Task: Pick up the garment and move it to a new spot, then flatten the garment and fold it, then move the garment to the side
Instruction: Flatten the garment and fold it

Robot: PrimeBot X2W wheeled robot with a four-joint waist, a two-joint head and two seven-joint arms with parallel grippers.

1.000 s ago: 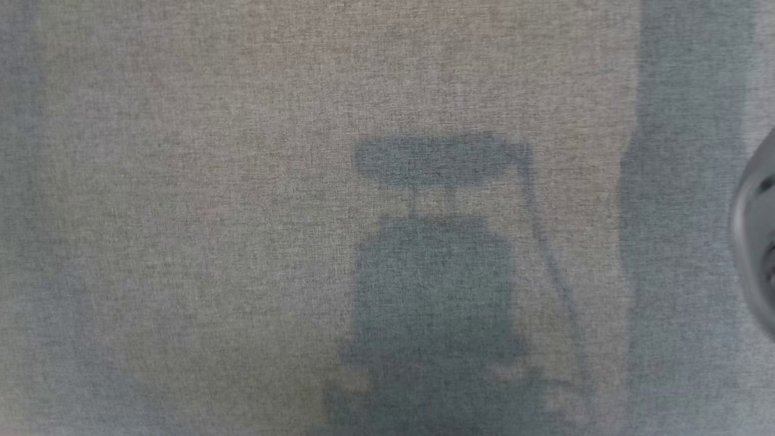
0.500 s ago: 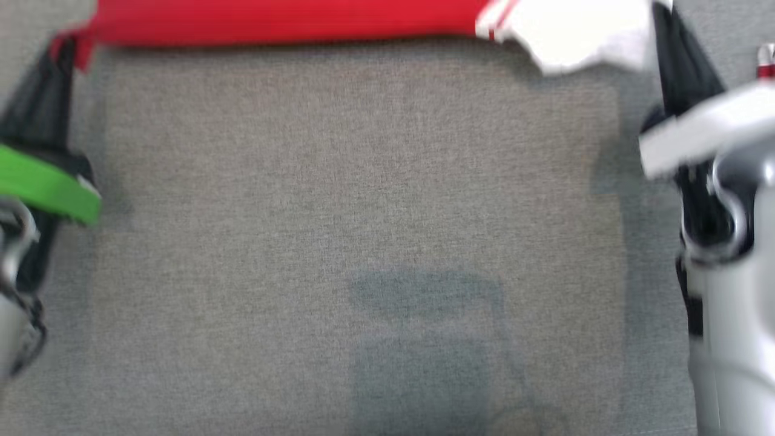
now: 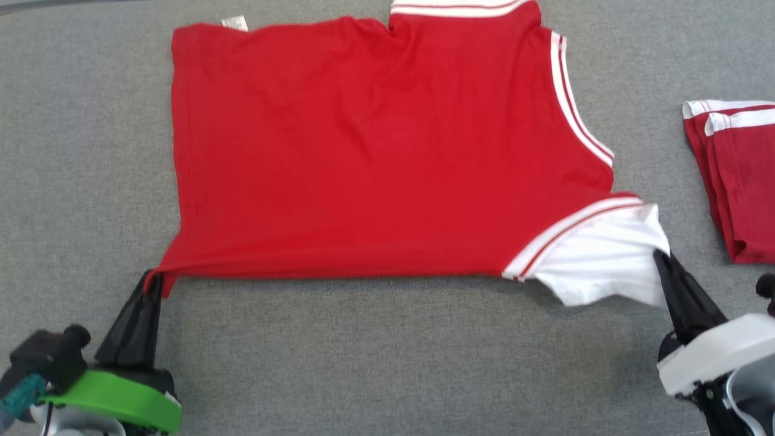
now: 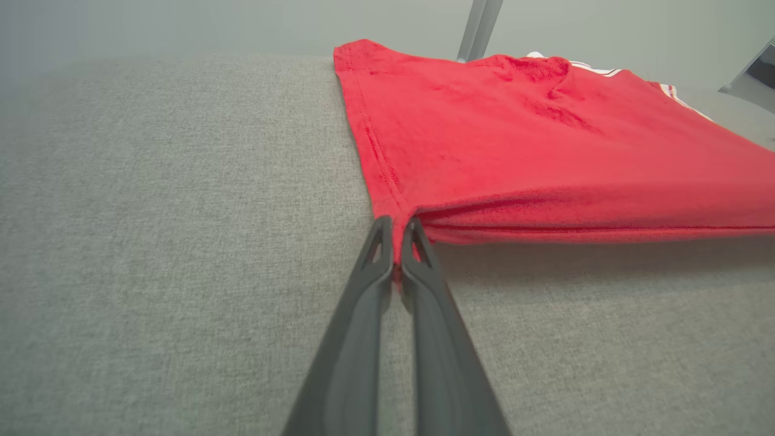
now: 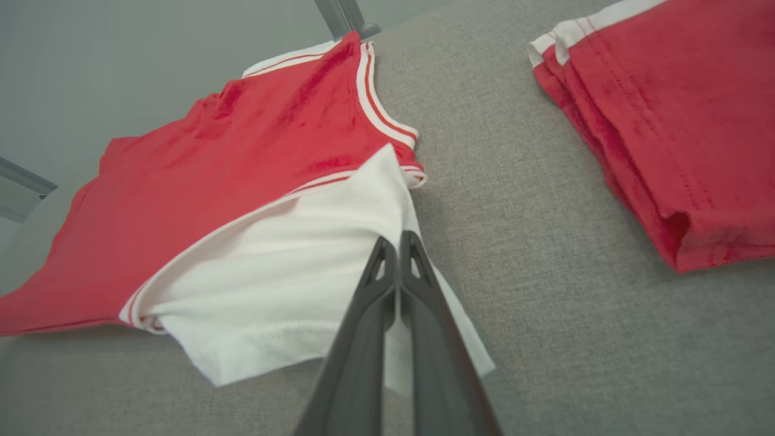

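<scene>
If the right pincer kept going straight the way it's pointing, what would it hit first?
The right pincer is shut on the white sleeve, so that comes first; beyond it, probably the red shirt.

Grey woven fabric surface [image 3: 387, 351]: flat and even. On it lies a red cotton shirt with a white sleeve [image 3: 375, 157], spread nearly flat, its near edge slightly raised. Well apart to the right lies a folded stack of red cloth with white bands [image 3: 742, 181].

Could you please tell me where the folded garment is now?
In the head view, the folded garment lies at the right edge, apart from the spread shirt, beyond the right gripper.
</scene>
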